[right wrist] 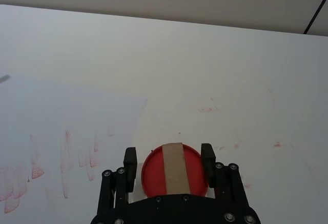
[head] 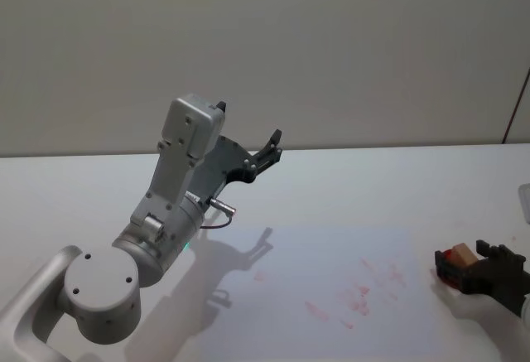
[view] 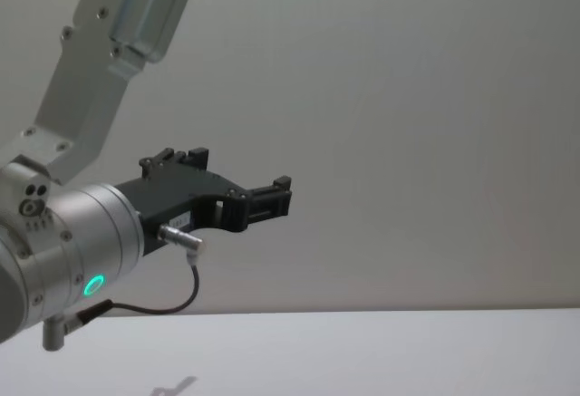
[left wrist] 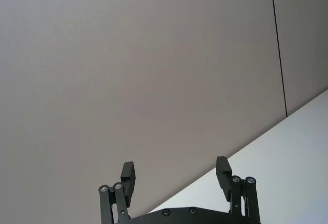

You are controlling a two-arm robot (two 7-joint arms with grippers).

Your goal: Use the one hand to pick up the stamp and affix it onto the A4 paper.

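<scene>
1. At 4 o'clock in the head view, the right gripper (head: 462, 261) is open around the stamp (right wrist: 174, 170), a round red body with a tan band; the frame edge is cutting off its arm.
2. The stamp is sitting just past the 3 o'clock edge of the A4 paper (head: 331, 250); the fingers are hiding its base, so contact with the table (head: 373, 180) cannot be told.
3. Red smears are showing on the paper, too faint to read.
4. Toward 11 o'clock of the paper, the left gripper (left wrist: 177, 168) is hanging above the table, fingers spread, gripping nothing.

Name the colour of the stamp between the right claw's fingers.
Red stamp with a tan strip across it; best in the right wrist view.
</scene>
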